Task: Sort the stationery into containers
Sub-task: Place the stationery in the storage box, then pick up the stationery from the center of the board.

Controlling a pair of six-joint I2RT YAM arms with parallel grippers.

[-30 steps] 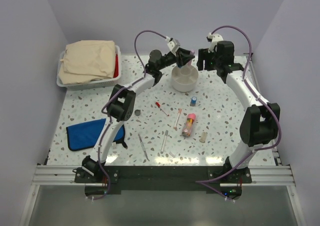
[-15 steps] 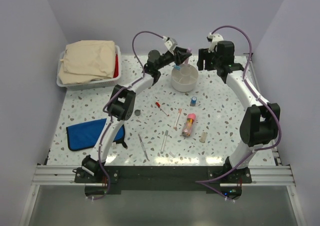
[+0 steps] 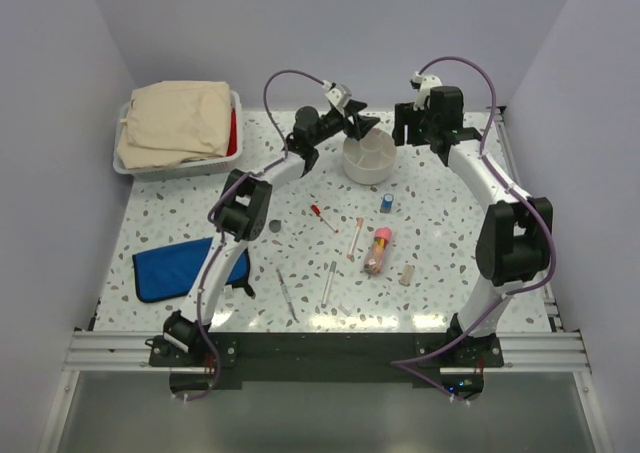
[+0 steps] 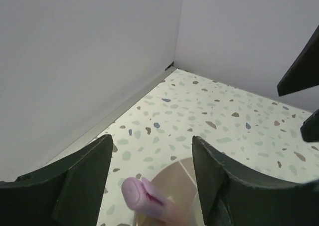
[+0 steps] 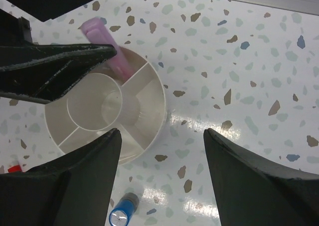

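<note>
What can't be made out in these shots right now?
Pink marker: left wrist view, blurred, lower end cut off by the bottom edge.
Cup, upper-left part: right wrist view, under the left gripper.
Bin contents: top view, covered by beige cloth.
Blue-capped stick: right wrist view, bottom edge.

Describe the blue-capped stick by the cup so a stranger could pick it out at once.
Find the round white cup at the far middle of the speckled table. Just toward the near edge and slightly right of it sits a short blue-capped stick. It is the only blue item there; the pink-red tube and pens nearby are pink, red or silver.
</note>
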